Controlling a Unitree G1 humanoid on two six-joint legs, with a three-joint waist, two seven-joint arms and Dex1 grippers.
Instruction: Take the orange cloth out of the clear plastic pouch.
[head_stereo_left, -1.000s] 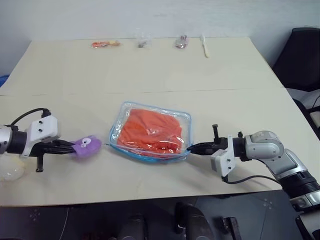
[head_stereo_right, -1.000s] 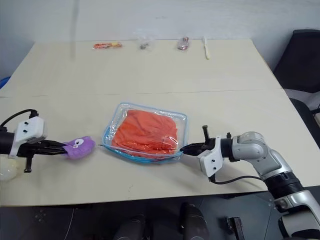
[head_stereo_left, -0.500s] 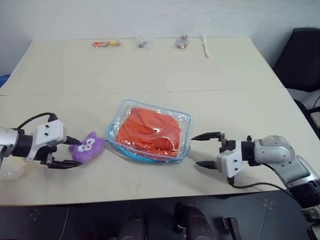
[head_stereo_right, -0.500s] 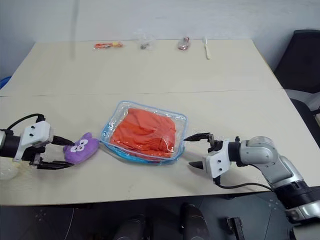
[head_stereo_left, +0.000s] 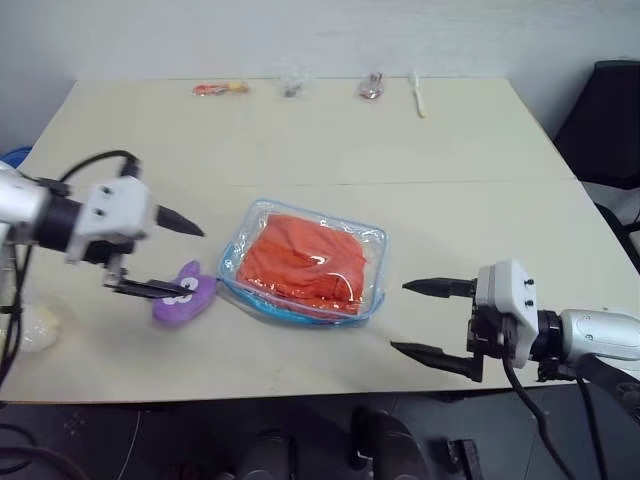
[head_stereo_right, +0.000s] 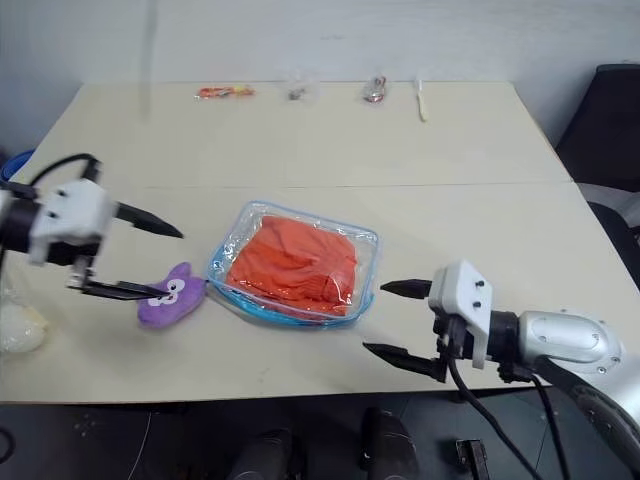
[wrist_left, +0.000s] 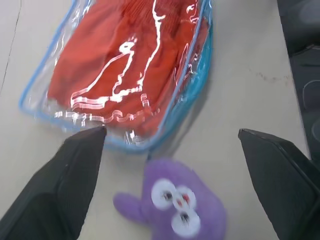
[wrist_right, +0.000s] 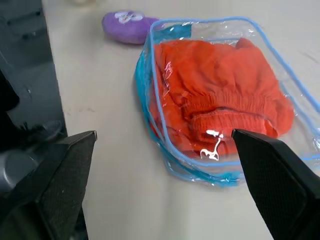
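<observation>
Pouch (head_stereo_left: 305, 263) with cloth (head_stereo_left: 300, 262) lies mid-table, long axis left-right. Right end effector (head_stereo_left: 430, 320) spread, empty, just right of pouch and nearer; left end effector (head_stereo_left: 160, 255) spread, empty.

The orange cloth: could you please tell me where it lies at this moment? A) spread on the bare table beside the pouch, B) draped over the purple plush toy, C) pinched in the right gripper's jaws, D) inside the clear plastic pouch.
D: the orange cloth sits within the blue-edged clear plastic pouch, with both grippers open and apart from it.
</observation>
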